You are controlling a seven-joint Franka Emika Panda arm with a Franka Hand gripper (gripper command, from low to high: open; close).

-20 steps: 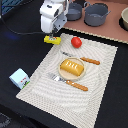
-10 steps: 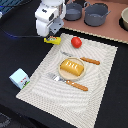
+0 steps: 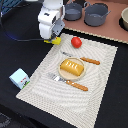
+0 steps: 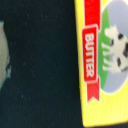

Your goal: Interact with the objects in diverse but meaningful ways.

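Bare black bench (image 3: 20,45) lies open toward the exterior view's left of the arm. Just beside it, the tomato (image 3: 76,42) and two grey pots (image 3: 96,14) crowd the other side.

Two grey pots (image 3: 89,12) behind a woven placemat (image 3: 102,87); fork (image 3: 56,77), knife (image 3: 89,60) on it.

The striped placemat (image 3: 70,75) anchors the scene. At its centre sits the orange bread block (image 3: 72,68) on a plate, a knife (image 3: 90,61) beyond it and a fork (image 3: 68,82) on the near side. The red tomato (image 3: 76,42) rests at the mat's far edge. Just off that edge, the gripper (image 3: 51,40) holds the yellow box (image 3: 55,40) — its jaws hidden. Off the mat's near corner stands the light blue carton (image 3: 20,78); beyond the mat, two grey pots (image 3: 96,14).
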